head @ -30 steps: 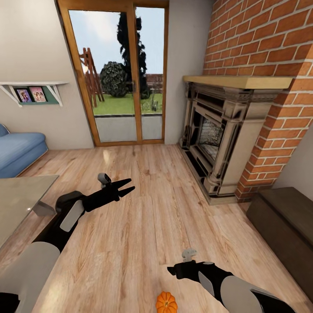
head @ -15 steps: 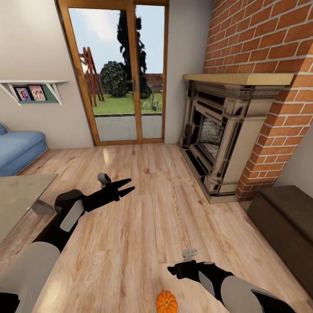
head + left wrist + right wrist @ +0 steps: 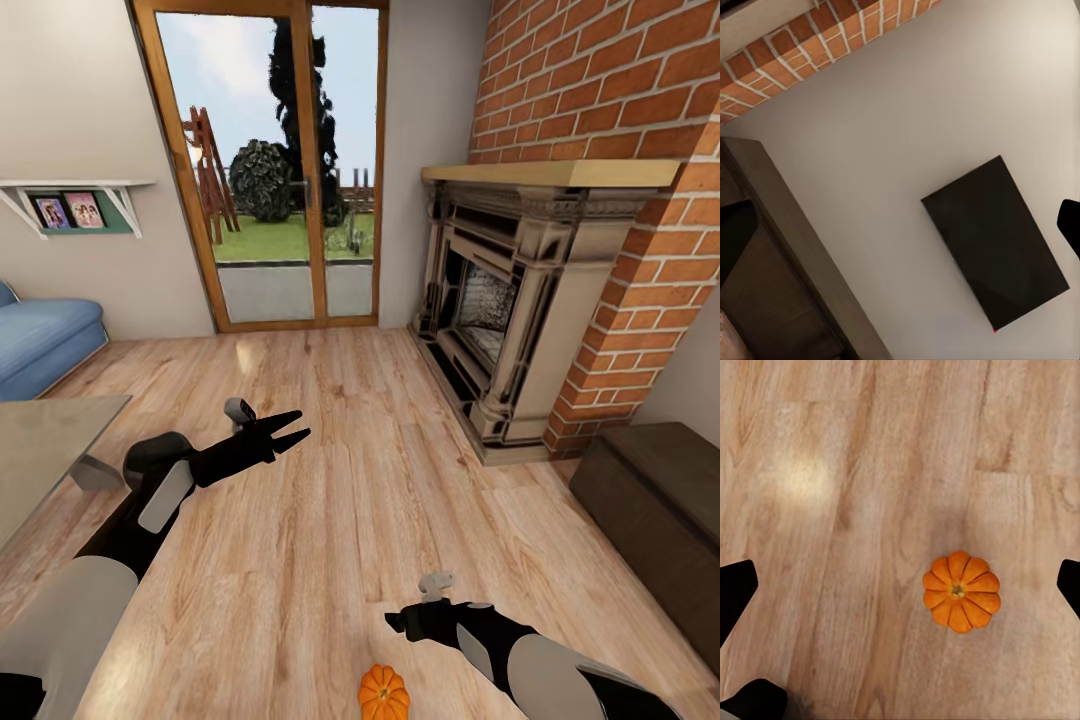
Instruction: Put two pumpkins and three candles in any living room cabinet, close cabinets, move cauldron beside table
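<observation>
One orange pumpkin [image 3: 383, 693] sits on the wooden floor just in front of me. My right gripper [image 3: 396, 627] hovers above it, slightly to its right. In the right wrist view the pumpkin [image 3: 961, 601] lies between the widely spread fingers of the right gripper [image 3: 900, 585], nearer one of them, and nothing is held. My left gripper [image 3: 292, 428] stretches forward over the floor, open and empty. The dark-brown cabinet [image 3: 655, 500] stands low against the right wall, its fronts closed; its top [image 3: 791, 247] also appears in the left wrist view.
A stone fireplace [image 3: 505, 310] in a brick wall stands ahead right, with glass patio doors [image 3: 275, 170] straight ahead. A glass table [image 3: 45, 450] and a blue sofa [image 3: 40, 345] are at the left. A dark flat screen [image 3: 994, 244] hangs on the wall above the cabinet.
The whole view has shifted slightly, with the table and cabinet sliding a little in the picture. Both arms keep the same pose and the pumpkin lies where it was.
</observation>
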### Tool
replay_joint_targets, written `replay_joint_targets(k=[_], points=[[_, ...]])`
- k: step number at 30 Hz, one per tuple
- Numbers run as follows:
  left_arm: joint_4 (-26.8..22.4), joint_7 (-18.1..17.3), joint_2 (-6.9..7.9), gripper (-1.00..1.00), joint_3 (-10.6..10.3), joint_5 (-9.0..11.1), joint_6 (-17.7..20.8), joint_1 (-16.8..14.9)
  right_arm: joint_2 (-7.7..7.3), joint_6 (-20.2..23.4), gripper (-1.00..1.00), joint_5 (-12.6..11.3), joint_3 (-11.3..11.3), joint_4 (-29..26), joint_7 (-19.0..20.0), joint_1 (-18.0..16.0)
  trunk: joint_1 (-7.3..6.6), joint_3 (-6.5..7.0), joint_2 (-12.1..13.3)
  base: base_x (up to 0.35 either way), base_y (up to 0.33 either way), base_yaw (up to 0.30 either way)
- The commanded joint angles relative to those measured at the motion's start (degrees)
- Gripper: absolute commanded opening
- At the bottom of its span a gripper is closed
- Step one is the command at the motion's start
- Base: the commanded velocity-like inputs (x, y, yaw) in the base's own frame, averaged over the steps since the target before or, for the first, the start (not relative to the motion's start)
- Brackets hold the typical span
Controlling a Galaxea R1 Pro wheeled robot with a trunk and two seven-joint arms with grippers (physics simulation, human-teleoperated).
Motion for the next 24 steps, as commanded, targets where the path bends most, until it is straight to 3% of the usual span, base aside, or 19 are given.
replay_joint_targets(k=[1, 16, 24], points=[[0.0, 0.0, 0.00, 1.00, 0.0, 0.0, 0.0, 0.0, 0.00, 0.0, 1.00, 0.0, 0.0, 0.0, 0.0, 0.0, 0.23, -0.18, -0.4, 0.000, 0.000, 0.000], [0.1, 0.0, 0.00, 1.00, 0.0, 0.0, 0.0, 0.0, -0.02, -0.1, 1.00, 0.2, 0.1, 0.0, 0.6, 0.0, 3.52, -2.88, -6.4, 0.000, 0.000, 0.000], [0.1, 0.1, 0.00, 1.00, 0.0, 0.0, 0.0, 0.0, -0.75, -0.1, 1.00, 0.1, 0.1, 0.0, 2.3, 0.0, 5.28, -4.31, -9.6, 0.000, 0.000, 0.000]])
